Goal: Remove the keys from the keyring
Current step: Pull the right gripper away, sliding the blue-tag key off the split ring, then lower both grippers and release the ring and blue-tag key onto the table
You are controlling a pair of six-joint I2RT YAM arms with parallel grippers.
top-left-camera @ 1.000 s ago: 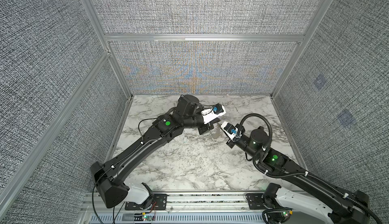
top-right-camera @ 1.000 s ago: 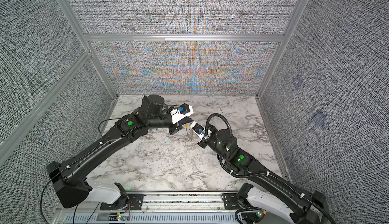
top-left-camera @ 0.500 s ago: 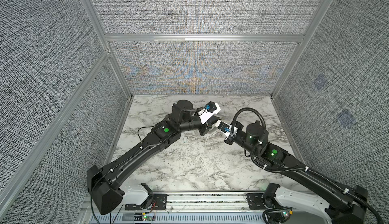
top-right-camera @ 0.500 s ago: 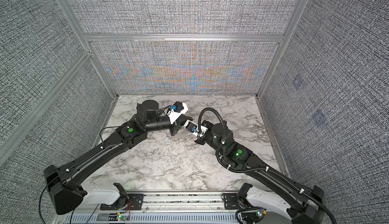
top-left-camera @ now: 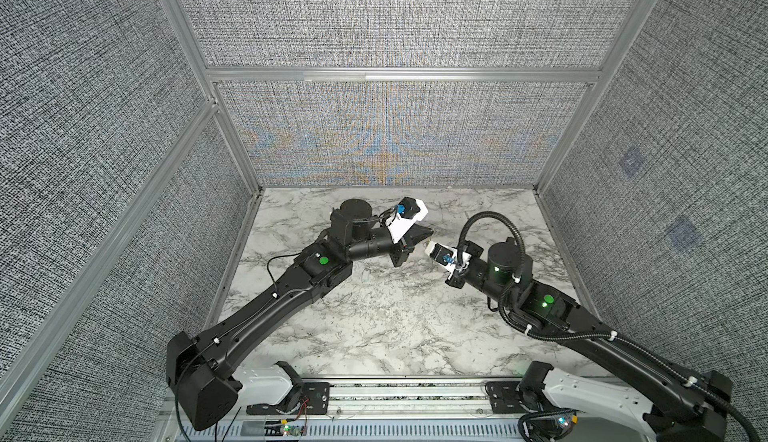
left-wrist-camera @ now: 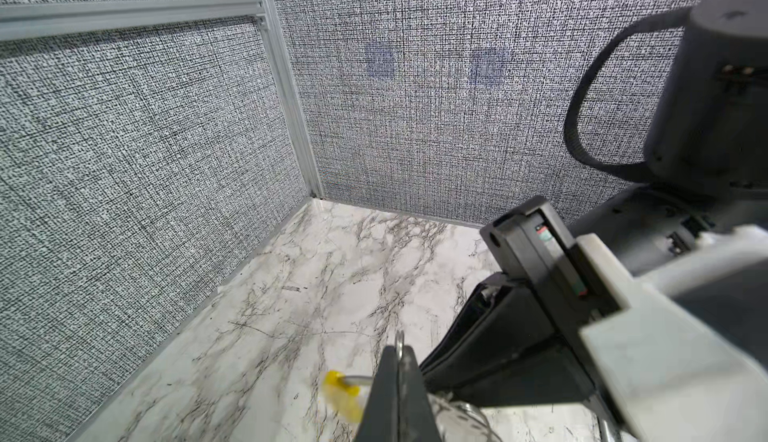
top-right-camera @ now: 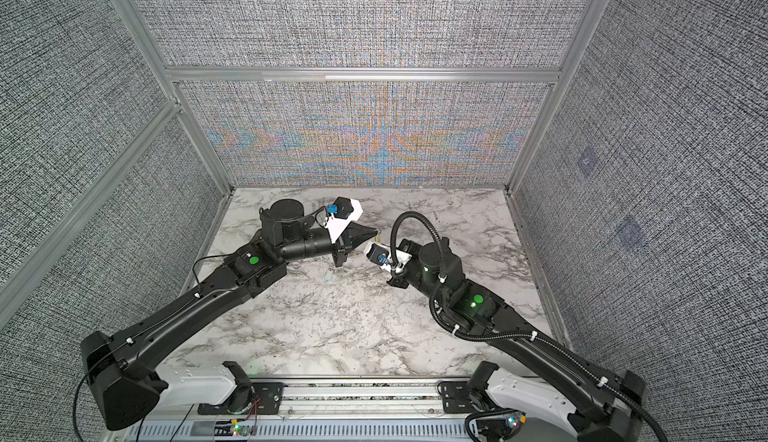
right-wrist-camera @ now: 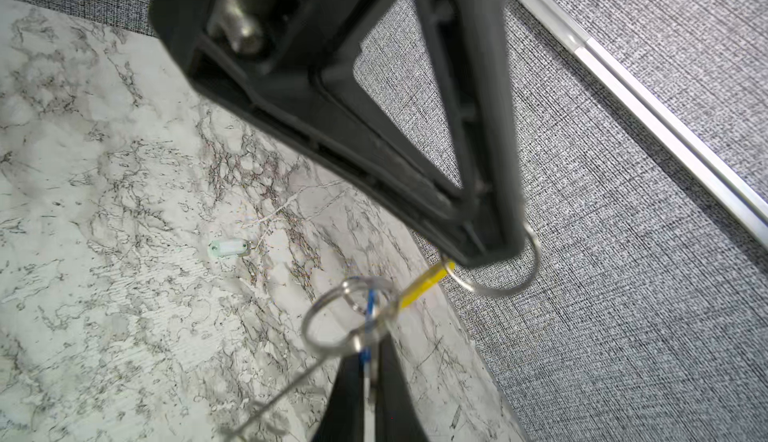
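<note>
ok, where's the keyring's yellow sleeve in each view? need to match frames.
In a top view: yellow sleeve, a faint fleck at the left gripper tip.
In a top view: same fleck, same spot.
Left wrist: just beside the left gripper's shut fingers.
Right wrist: slanting off the left gripper's tip, toward the right gripper.
Shared landmark: the left gripper's tip, shut on the keyring.

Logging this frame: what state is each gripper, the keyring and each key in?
Thin grey keyring with a yellow sleeve: pinched at its rim by the left gripper.
Blue-headed metal key: pinched by the right gripper, apparently not yet off the keyring.
Pale silvery-white key: off the keyring, lying flat on the marble table.
Left gripper: shut on the keyring.
Right gripper: shut on the blue-headed metal key.
</note>
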